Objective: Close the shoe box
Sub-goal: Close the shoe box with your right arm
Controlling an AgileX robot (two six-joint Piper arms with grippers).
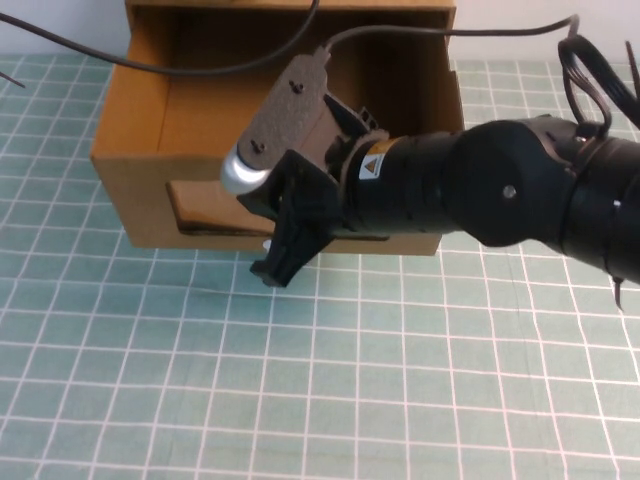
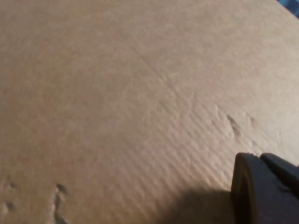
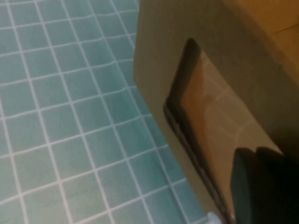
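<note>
Right gripper (image 1: 285, 250) stood against the windowed front of the brown cardboard drawer-style shoe box (image 1: 140, 150) on the green gridded mat (image 1: 300, 380), its opening impossible to tell. Left gripper (image 2: 266, 191) hung close to bare cardboard, equally unreadable. Drawer appeared open-topped, closing judged unfinished.

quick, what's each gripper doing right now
Left gripper: close against the shoe box cardboard, holding nothing visible.
Right gripper: at the box's front window, holding nothing visible.

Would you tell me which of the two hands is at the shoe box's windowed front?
The right hand, at the shoe box's window; the left hand faces plain cardboard, unseen in the high view.
</note>
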